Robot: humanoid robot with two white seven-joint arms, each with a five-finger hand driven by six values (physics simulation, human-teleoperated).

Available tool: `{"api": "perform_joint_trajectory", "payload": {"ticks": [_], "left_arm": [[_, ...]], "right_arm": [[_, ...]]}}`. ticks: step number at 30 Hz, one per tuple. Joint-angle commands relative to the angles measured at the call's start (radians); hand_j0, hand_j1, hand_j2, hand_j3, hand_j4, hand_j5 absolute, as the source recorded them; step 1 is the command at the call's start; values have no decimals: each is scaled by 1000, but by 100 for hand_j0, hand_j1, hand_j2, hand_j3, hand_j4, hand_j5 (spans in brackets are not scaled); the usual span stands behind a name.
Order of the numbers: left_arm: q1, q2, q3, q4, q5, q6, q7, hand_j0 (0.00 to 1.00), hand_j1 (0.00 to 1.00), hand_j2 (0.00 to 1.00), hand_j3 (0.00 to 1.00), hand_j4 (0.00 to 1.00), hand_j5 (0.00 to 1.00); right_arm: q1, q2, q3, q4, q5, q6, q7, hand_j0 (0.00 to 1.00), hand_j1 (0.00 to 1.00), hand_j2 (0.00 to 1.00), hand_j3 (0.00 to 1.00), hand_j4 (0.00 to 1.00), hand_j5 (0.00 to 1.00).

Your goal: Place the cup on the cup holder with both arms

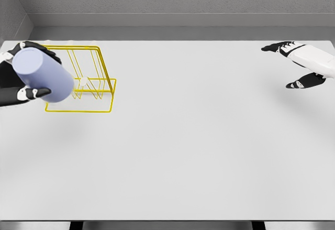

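A pale lavender cup (43, 74) lies tilted in my left hand (26, 73) at the far left, raised above the table, its closed base toward me. Black fingers curl over the cup's top and under its near end. Right behind it and to its right stands the yellow wire cup holder (90, 80), its frame partly hidden by the cup. My right hand (298, 65) hovers at the far right edge, far from both, with fingers spread and nothing in them.
The white table (199, 146) stretches between the two hands. A grey wall runs behind the table's far edge.
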Motion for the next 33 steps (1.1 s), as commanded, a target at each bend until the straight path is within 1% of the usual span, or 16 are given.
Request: {"api": "perform_joint_trajectory", "payload": {"ticks": [1, 3, 6, 7, 8, 9, 15, 16, 17, 24, 26, 29, 33], "left_arm": [[-5, 1, -1, 15, 6, 2, 4, 44, 44, 44, 44, 44, 44], [-35, 1, -7, 47, 3, 4, 4, 44, 44, 44, 44, 44, 44], [-98, -10, -16, 101, -7, 12, 4, 44, 44, 44, 44, 44, 44], [-109, -13, -33, 122, -9, 12, 4, 44, 44, 44, 44, 44, 44], [-149, -13, -73, 147, -10, 12, 4, 44, 44, 44, 44, 44, 44], [-158, -16, -88, 164, -18, 10, 4, 44, 44, 44, 44, 44, 44], [-163, -39, -93, 179, -23, 12, 4, 44, 44, 44, 44, 44, 44], [-176, -38, -93, 187, -23, 12, 4, 44, 44, 44, 44, 44, 44], [-178, -36, -93, 191, -23, 12, 4, 44, 44, 44, 44, 44, 44], [-176, -35, -93, 190, -23, 12, 4, 44, 44, 44, 44, 44, 44], [-178, -33, -91, 196, -23, 13, 4, 44, 44, 44, 44, 44, 44], [-181, -30, -91, 226, -23, 13, 4, 44, 44, 44, 44, 44, 44], [-178, -25, -90, 233, -24, 32, 4, 44, 44, 44, 44, 44, 44]], "right_arm": [[0, -2, -1, -1, -7, 1, -1, 100, 100, 100, 100, 100, 100], [0, 0, -1, 0, -7, 1, -1, 100, 100, 100, 100, 100, 100], [0, 0, -1, 0, -7, 1, -1, 100, 100, 100, 100, 100, 100], [0, 0, -1, 0, -7, 1, -1, 100, 100, 100, 100, 100, 100], [0, 0, -1, 0, -7, 1, -1, 100, 100, 100, 100, 100, 100], [0, -2, -1, 0, -7, 1, -1, 100, 100, 100, 100, 100, 100], [0, -2, -1, 0, -7, 1, -1, 100, 100, 100, 100, 100, 100], [0, -2, -1, 0, -7, 1, -1, 100, 100, 100, 100, 100, 100], [0, -2, -1, 0, -7, 1, -1, 100, 100, 100, 100, 100, 100], [0, 0, -1, 0, -7, 1, -1, 100, 100, 100, 100, 100, 100], [0, 0, -1, 0, -7, 1, -1, 100, 100, 100, 100, 100, 100], [0, 0, 1, 0, -7, 1, -1, 100, 100, 100, 100, 100, 100], [0, 0, -1, 0, -7, 1, -1, 100, 100, 100, 100, 100, 100]]}}
